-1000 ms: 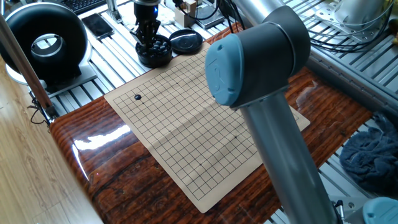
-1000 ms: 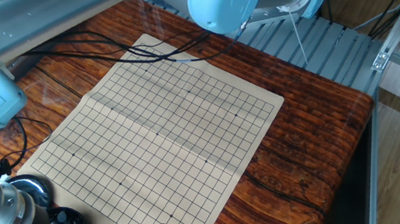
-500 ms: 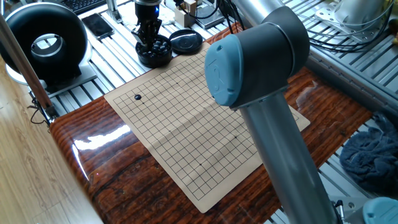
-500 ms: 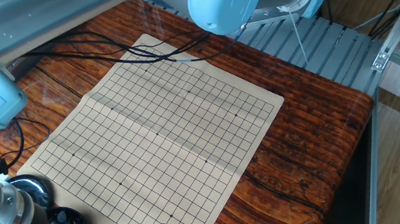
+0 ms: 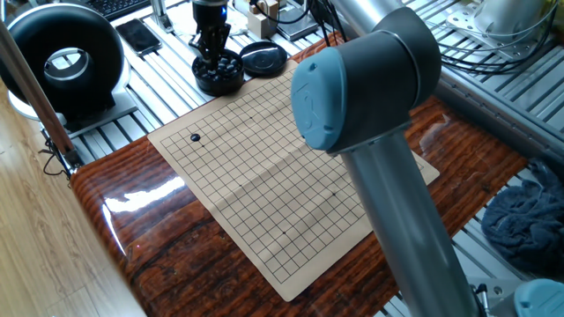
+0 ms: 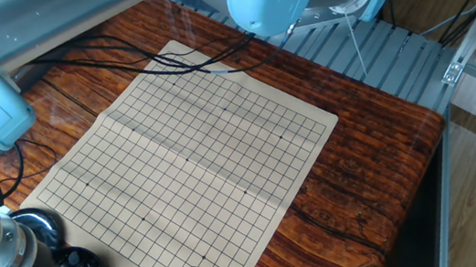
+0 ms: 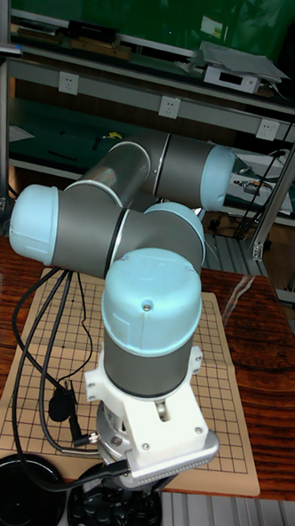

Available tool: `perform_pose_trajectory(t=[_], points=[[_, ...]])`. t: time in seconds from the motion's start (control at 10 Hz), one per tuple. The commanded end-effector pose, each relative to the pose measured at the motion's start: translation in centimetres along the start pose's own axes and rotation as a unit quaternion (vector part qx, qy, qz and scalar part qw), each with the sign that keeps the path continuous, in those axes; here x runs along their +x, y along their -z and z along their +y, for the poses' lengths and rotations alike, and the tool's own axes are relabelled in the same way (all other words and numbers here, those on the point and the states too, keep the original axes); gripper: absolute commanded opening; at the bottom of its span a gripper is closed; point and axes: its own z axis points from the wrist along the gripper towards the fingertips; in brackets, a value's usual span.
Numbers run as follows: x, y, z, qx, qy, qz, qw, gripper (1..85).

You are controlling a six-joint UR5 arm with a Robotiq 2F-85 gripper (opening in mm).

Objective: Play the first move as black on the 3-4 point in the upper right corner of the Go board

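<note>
Black stone [image 5: 196, 137] on board [image 5: 291, 185], jaws [image 5: 212, 58] slightly apart

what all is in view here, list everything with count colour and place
go board: 1, tan, black grid, on the wooden table
stone: 1, black, on the board near a corner
bowl of stones: 1, black, just off the board edge
lid: 1, black, beside the bowl
ring-shaped device: 1, black, beyond the table
cloth: 1, dark blue, off the table's side
robot arm: 1, grey, blue caps
gripper: 1, black, over the bowl
</note>
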Motion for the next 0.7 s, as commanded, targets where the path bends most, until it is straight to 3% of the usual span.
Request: perform_pose_trajectory(t=[0.0, 0.2, 0.5, 0.6], points=[[-0.4, 0.0, -0.5, 0.007, 0.007, -0.007, 0.9999, 21.7], [-0.4, -0.3, -0.4, 0.004, 0.008, -0.005, 0.9999, 22.0], [-0.4, -0.5, 1.1, -0.032, 0.007, -0.007, 0.9994, 22.7], [-0.3, -0.5, 1.2, -0.035, 0.011, -0.007, 0.9993, 23.3]])
